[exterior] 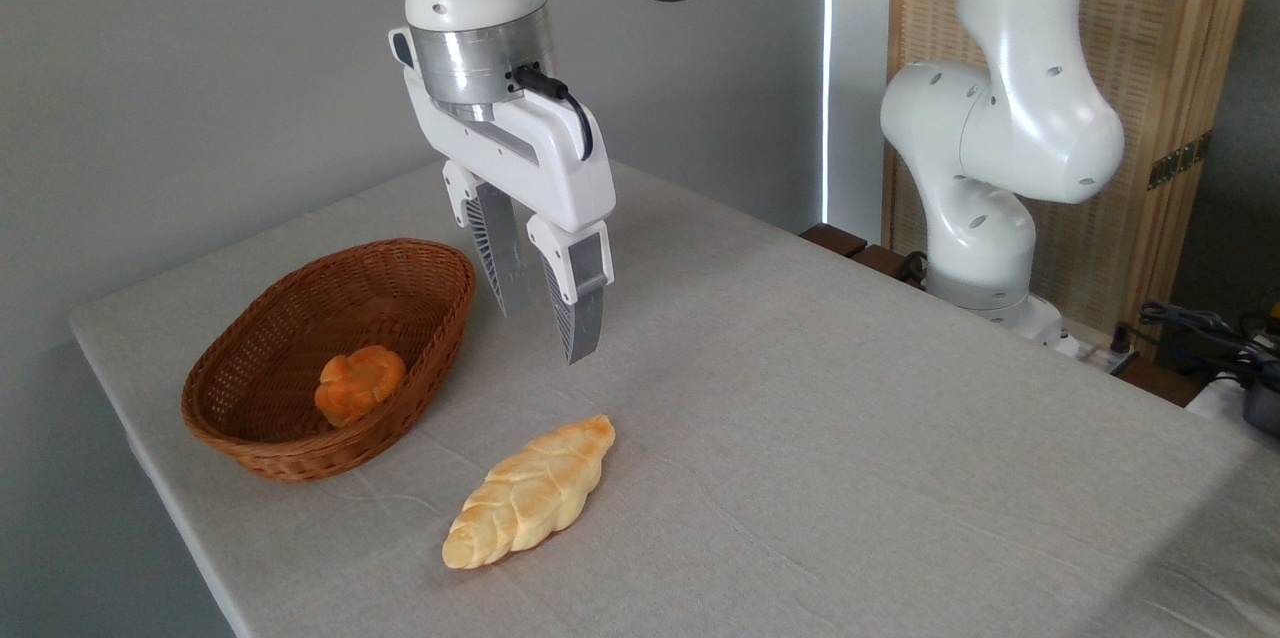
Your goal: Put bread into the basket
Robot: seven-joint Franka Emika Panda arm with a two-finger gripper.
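A pale grey cloth covers the table (800, 438). At left, the oval reddish-brown wicker basket (250, 448) holds only a small orange knotted bun (358, 384). The long golden braided bread (530, 493) lies beside it, ungrasped; the claw (548, 330) hangs released above. Everything remains to do.

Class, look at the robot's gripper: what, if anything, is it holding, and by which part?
Nothing. The gripper hangs open and empty above the table, jaws apart, with the bread lying untouched below it.
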